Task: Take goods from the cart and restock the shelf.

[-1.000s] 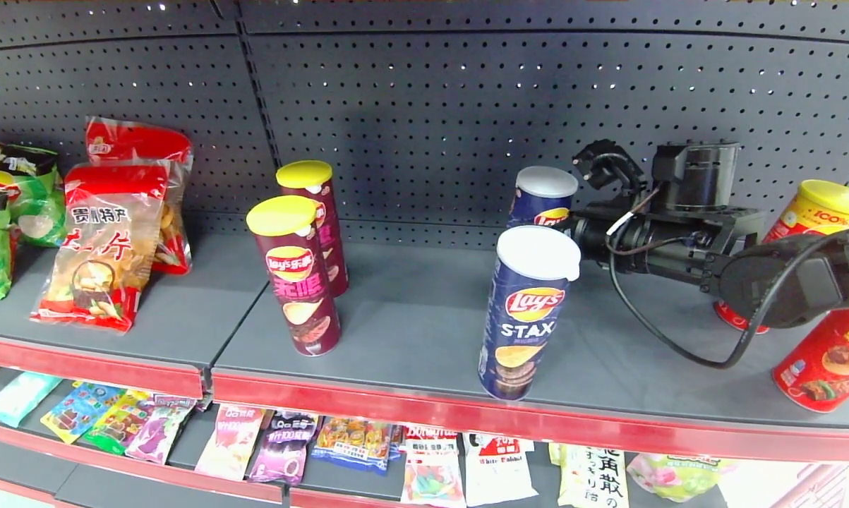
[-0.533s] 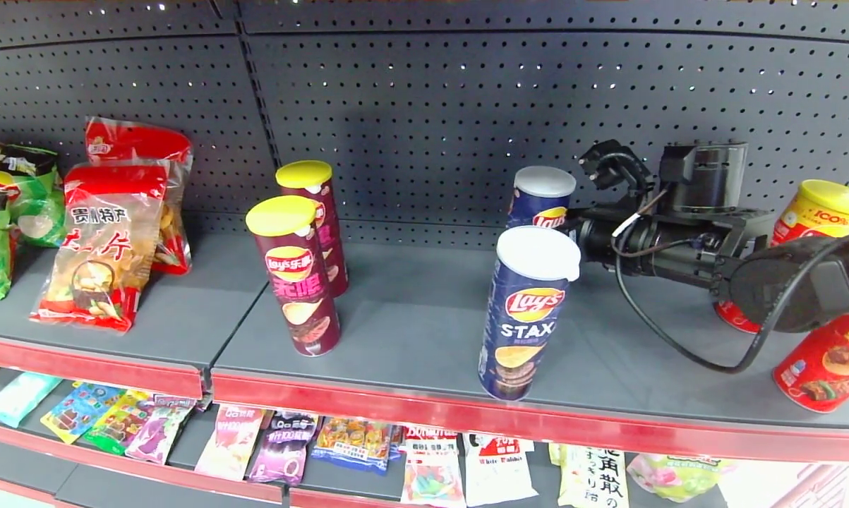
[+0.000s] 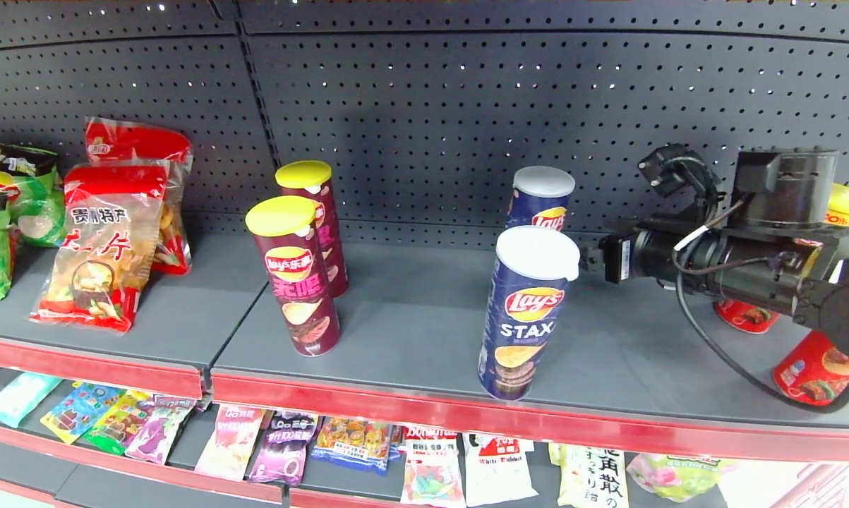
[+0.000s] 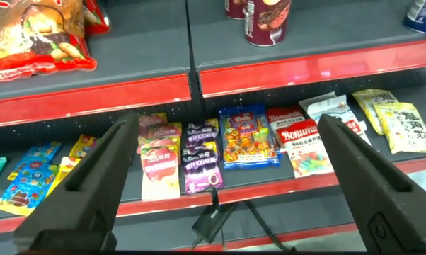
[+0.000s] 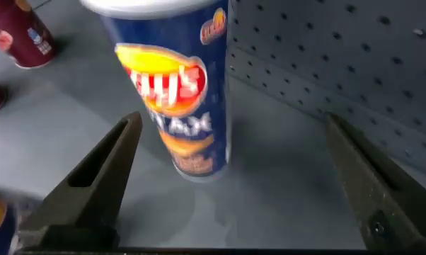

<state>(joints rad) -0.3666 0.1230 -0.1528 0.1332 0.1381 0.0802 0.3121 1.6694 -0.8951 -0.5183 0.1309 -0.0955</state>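
Two blue chip cans with white lids stand on the grey shelf [image 3: 410, 317]: one at the front edge [image 3: 526, 310] and one at the back by the pegboard [image 3: 540, 201]. My right gripper [image 3: 588, 259] hovers over the shelf just right of them, its fingers partly hidden behind the front can. In the right wrist view my right gripper [image 5: 232, 124] is open, and the rear blue can [image 5: 174, 92] stands upright a short way beyond the fingertips, untouched. My left gripper [image 4: 227, 124] is open and empty, low in front of the lower shelf.
Two maroon cans with yellow lids [image 3: 293, 275] stand left of the blue ones. Red cans [image 3: 816, 367] sit behind my right arm at the far right. Snack bags [image 3: 103, 247] fill the left bay. Small packets [image 4: 248, 138] line the lower shelf.
My right arm has drawn back to the right, away from the rear blue can, which stays standing. The cans have not moved.
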